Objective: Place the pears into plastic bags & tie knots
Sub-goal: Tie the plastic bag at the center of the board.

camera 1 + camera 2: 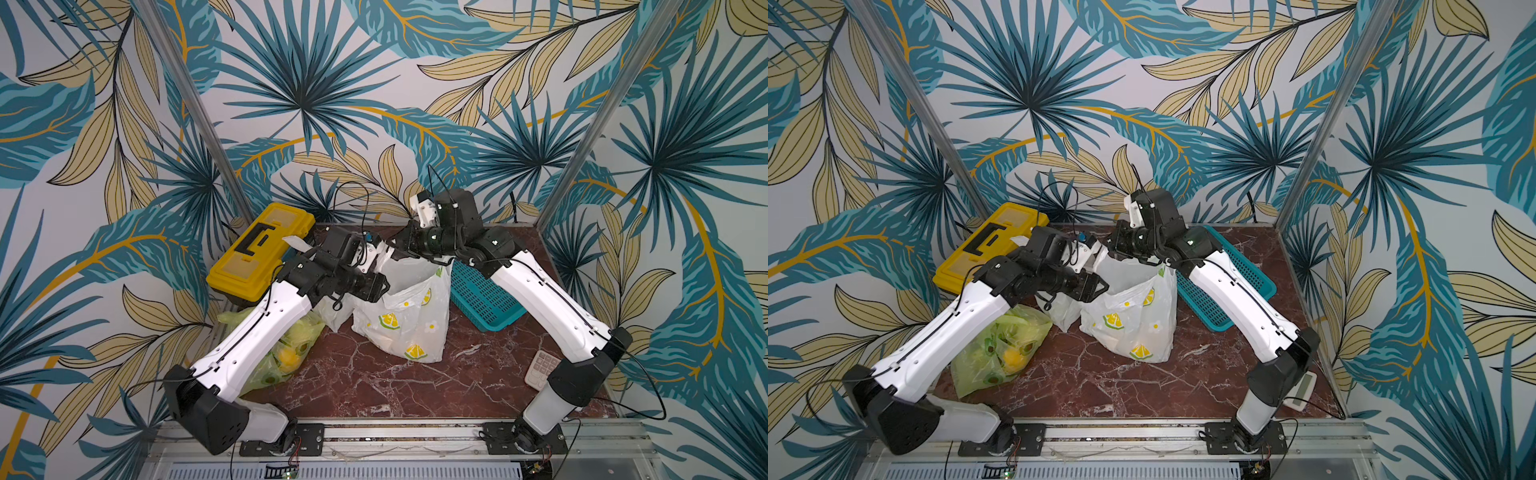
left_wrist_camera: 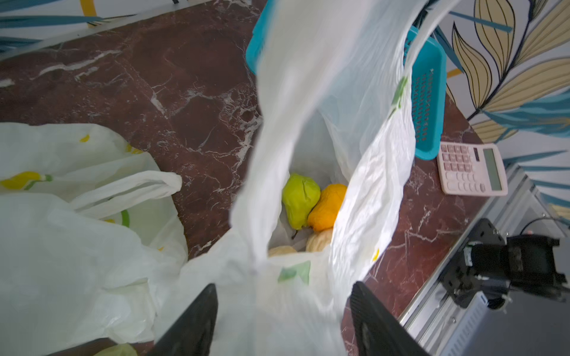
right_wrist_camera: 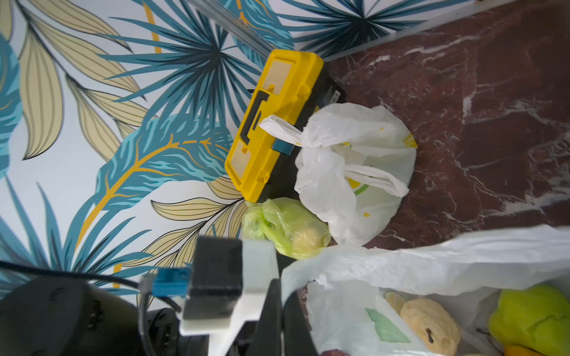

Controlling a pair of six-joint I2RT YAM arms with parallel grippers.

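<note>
- At the lower left of both top views, nearest the arm bases, the translucent lime-green plastic bag (image 1: 286, 353) lies filled on the red marbled surface (image 1: 374, 386), partly under the left arm. I cannot tell whether it is knotted.
- At the frame's centre the white lemon-print plastic bag (image 1: 399, 324) stands with its mouth open. In the left wrist view a light green pear (image 2: 300, 200), an orange pear (image 2: 327, 209) and cream pears (image 2: 319, 240) lie at its bottom.
- The left gripper (image 2: 283, 288) has its jaws spread, with film lying between them unpinched. It should close on a gathered handle rather than loose wall, so the knot gets a firm strand.
- The right gripper (image 3: 280, 296) has its jaws pressed together, pinching this bag's rim and, I judge, holding it up. The pull should be upward and gentle, because thin film tears and slack would let the mouth collapse.
- The handles are best crossed above the pears, well clear of the fruit.
- Further up the frame, a knotted white plastic bag (image 3: 354, 172) sits beside the yellow plastic toolbox (image 1: 262, 249), and the teal mesh basket (image 1: 482, 299) lies at the right. Both elbows should stay off them.
</note>
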